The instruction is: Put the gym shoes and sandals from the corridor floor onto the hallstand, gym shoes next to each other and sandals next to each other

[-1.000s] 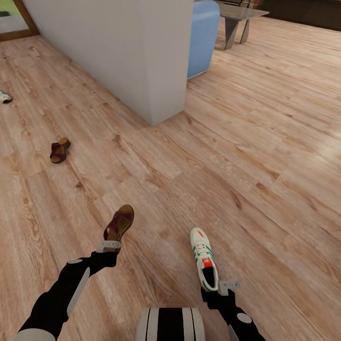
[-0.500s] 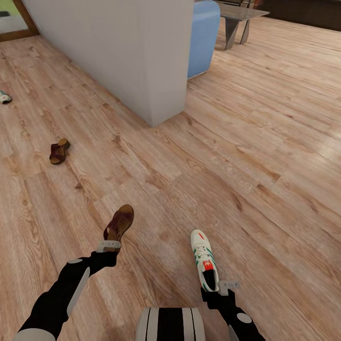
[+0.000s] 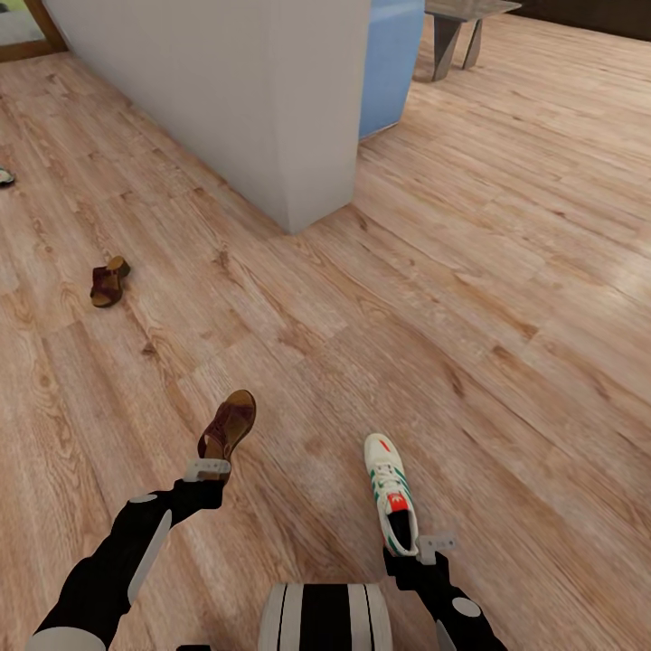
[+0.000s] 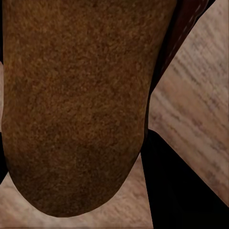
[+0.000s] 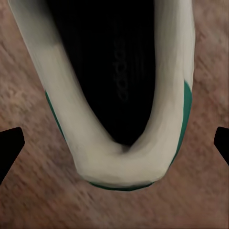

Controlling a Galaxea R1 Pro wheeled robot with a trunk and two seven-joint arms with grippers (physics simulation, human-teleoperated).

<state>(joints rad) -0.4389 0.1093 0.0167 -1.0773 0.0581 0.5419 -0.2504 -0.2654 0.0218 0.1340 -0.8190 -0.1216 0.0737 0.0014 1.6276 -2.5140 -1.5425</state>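
Status, part done: left gripper (image 3: 208,469) clamps one sandal (image 3: 228,425) by its heel, right gripper (image 3: 425,548) open around one gym shoe (image 3: 390,495); second sandal (image 3: 107,281) on the floor (image 3: 506,298) far ahead-left; rack unseen, nothing placed

The only legible lettering was the brand word "adidas", printed faintly in grey on the dark insole (image 5: 125,71) of the white and green gym shoe (image 5: 143,148), seen from the right wrist. Nothing else carried readable text.
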